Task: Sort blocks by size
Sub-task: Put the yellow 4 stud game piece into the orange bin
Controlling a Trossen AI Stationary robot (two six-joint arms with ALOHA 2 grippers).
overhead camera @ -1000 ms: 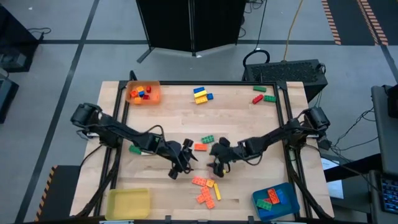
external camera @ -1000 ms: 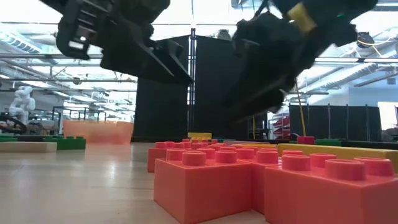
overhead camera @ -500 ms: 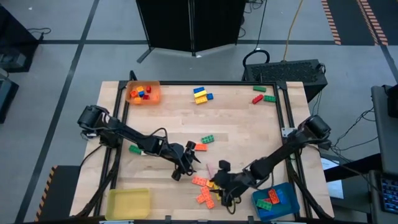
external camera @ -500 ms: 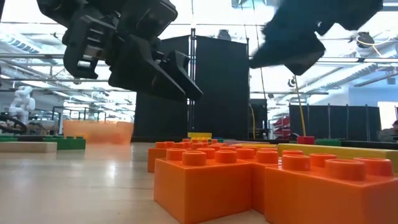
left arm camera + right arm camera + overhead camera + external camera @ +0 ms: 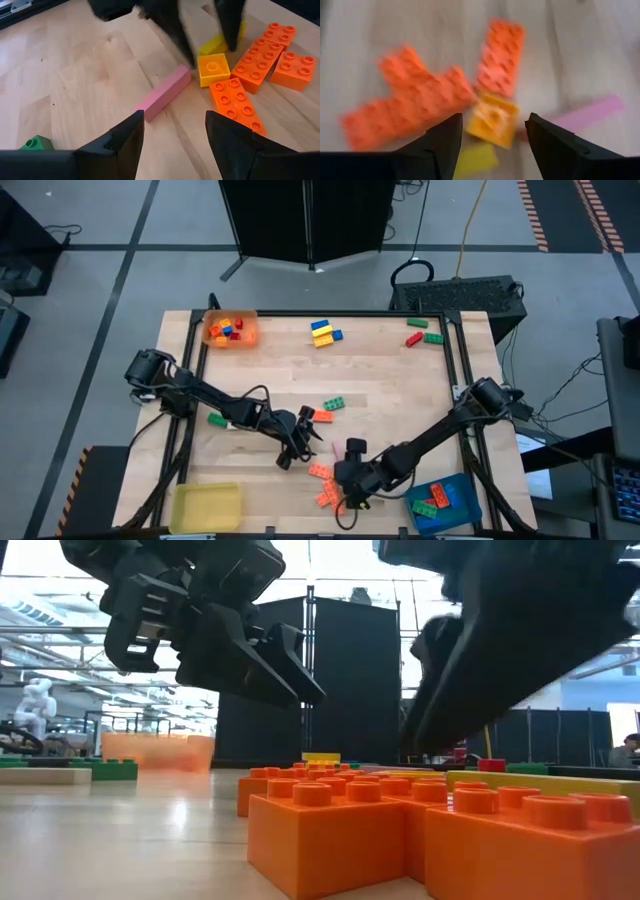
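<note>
We see both grippers, left [image 5: 296, 448] and right [image 5: 349, 488], with jaws apart and empty by the orange blocks [image 5: 326, 484].

Orange tray [image 5: 248, 332], yellow tray [image 5: 207, 507], blue tray [image 5: 468, 502], wooden table [image 5: 390, 385]

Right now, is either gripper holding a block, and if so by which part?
Nothing is held. The left gripper hangs open above the pink bar. The right gripper is open over the orange blocks, gripping none.
</note>
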